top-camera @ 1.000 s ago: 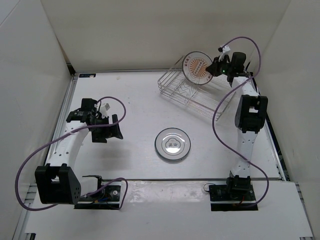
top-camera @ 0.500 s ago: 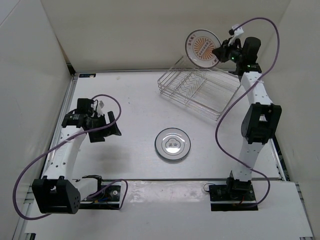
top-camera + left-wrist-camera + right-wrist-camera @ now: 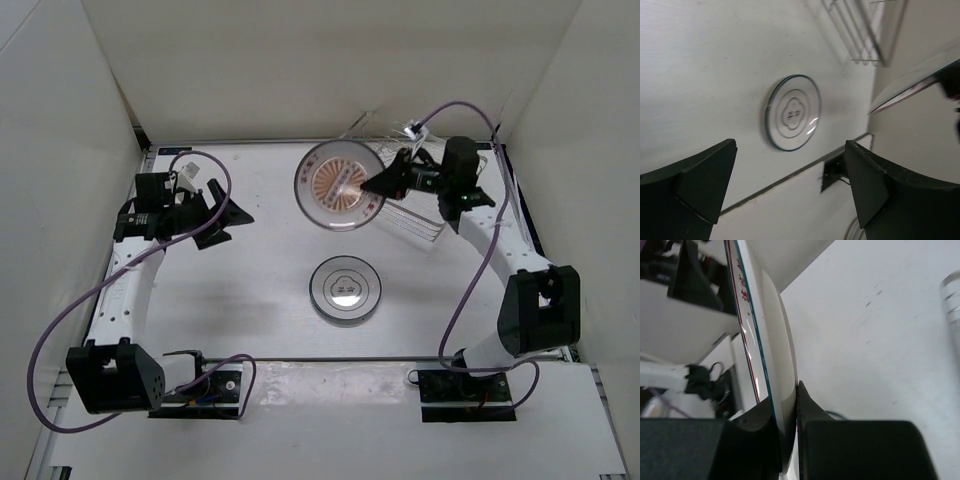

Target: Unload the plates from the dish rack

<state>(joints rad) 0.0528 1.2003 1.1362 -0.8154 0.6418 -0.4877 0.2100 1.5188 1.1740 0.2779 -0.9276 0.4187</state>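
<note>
Here, a white table (image 3: 250, 290) carried a silver wire dish rack (image 3: 425, 228) towards its far right corner, partly hidden by the right arm. The orange-centred plate (image 3: 341, 186) hung tilted in the air just left of the rack, its rim pinched tight in the right claw (image 3: 385, 182). The white plate with grey rings (image 3: 345, 289) lay flat near the table's middle. The left claw (image 3: 228, 205) hovered at the far left, fingers spread, gripping nothing.
</note>
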